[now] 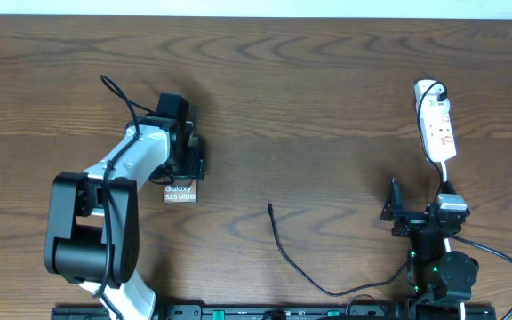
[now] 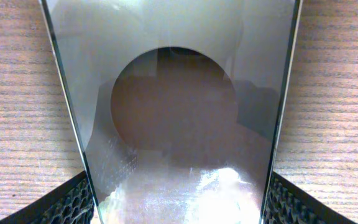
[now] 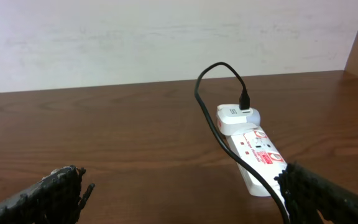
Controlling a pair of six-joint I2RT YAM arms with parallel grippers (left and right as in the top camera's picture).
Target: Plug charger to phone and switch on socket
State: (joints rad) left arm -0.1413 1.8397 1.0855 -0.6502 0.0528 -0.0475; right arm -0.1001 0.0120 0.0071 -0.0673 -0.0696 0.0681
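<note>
Phone: left side of the table, pinched across its width by the left gripper, which hides all but the lettered end from above. Charger: plug tip loose on the wood, well apart from the phone, other end plugged into the white adapter on the power strip. Right gripper: spread wide, empty, near the socket; switch positions unreadable.

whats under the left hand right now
The phone, clasped between the fingers of the left hand. From overhead only its lettered end shows; the hand and arm cover the rest. Whether it rests on the table cannot be seen.
</note>
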